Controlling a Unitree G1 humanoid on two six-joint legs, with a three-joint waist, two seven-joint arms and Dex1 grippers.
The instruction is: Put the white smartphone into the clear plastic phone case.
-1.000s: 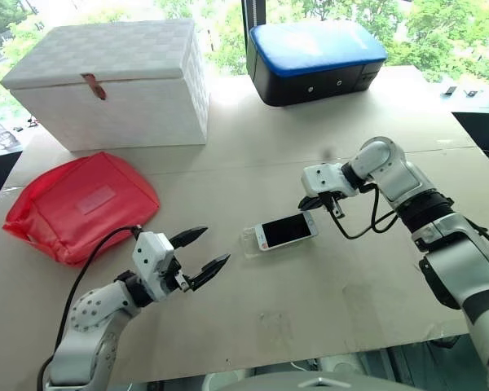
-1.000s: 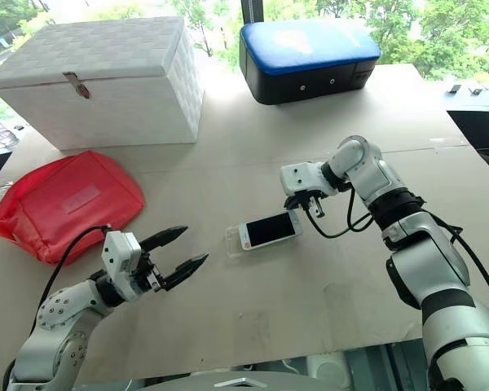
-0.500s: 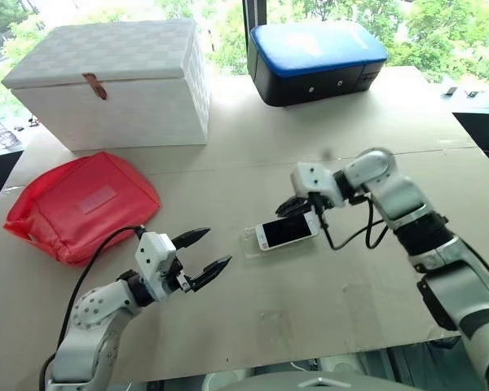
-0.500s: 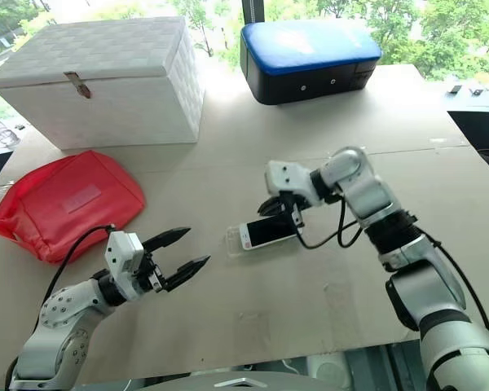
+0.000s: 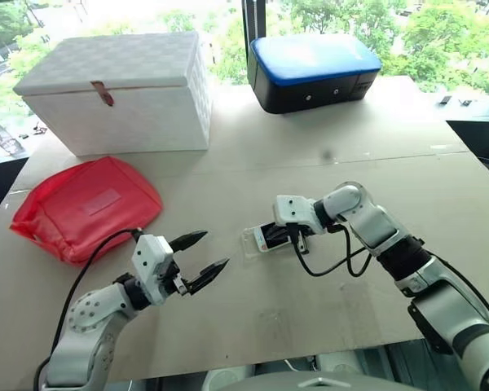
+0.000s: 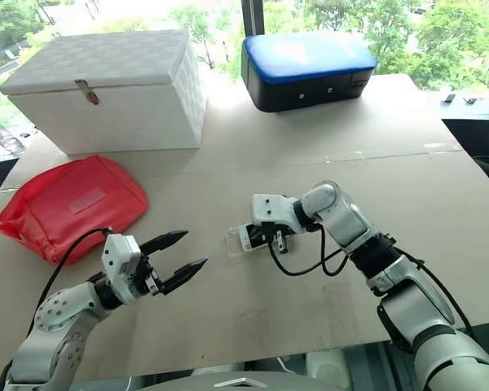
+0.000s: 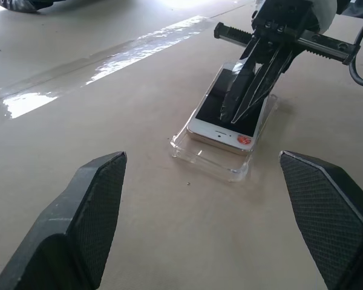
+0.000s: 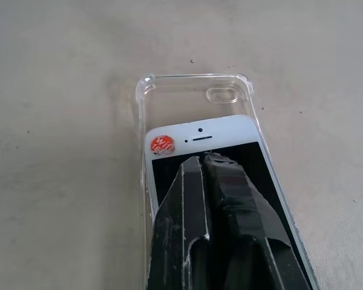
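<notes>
Two pincers in view. Right pincer (image 7: 245,96), fingers pressed together, bears tip-down on the dark screen of the white smartphone (image 8: 199,136). That phone lies partly inside the clear plastic phone case (image 8: 230,96) on the tabletop (image 5: 310,293), short of the case's camera end, where bare shell shows. Left pincer (image 5: 202,254) hovers spread, near but apart. Judged step: seating the phone. Next move calls for sliding it toward that end, then pressing it flat.
</notes>
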